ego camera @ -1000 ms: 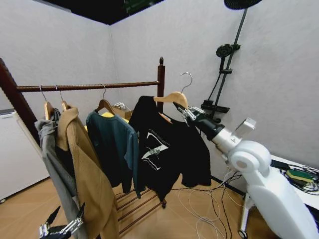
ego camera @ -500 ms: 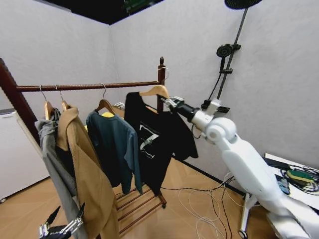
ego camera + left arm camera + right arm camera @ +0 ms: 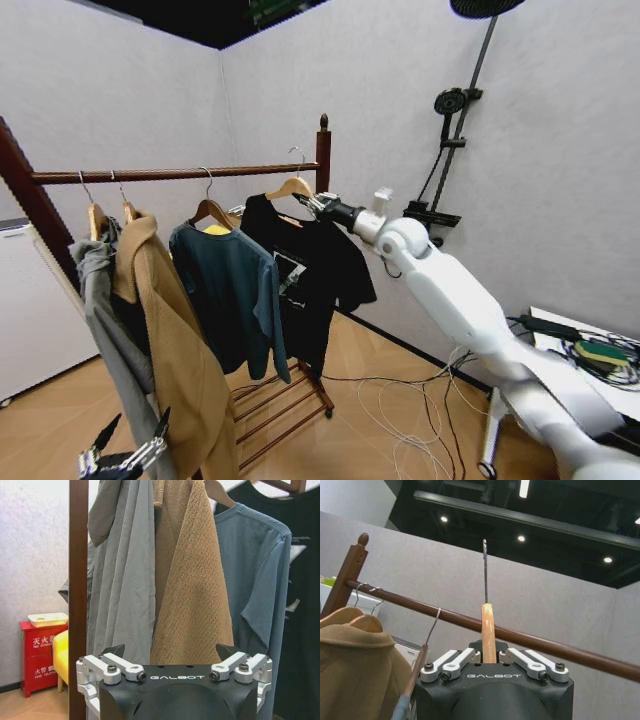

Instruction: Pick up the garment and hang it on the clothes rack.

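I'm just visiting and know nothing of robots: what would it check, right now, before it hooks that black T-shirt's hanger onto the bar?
1. Right hand shut on the wooden hanger: ok, seen clamped in the right wrist view.
2. Black T-shirt hanging on its hanger: ok.
3. Hook above the rack's bar: ok; the right wrist view shows the hook rising past the bar.
4. Hook already over the bar: cannot tell.
5. Free bar beside the teal shirt: ok, a gap near the end post.
6. Left hand out of the way: ok, low by the tan coat.
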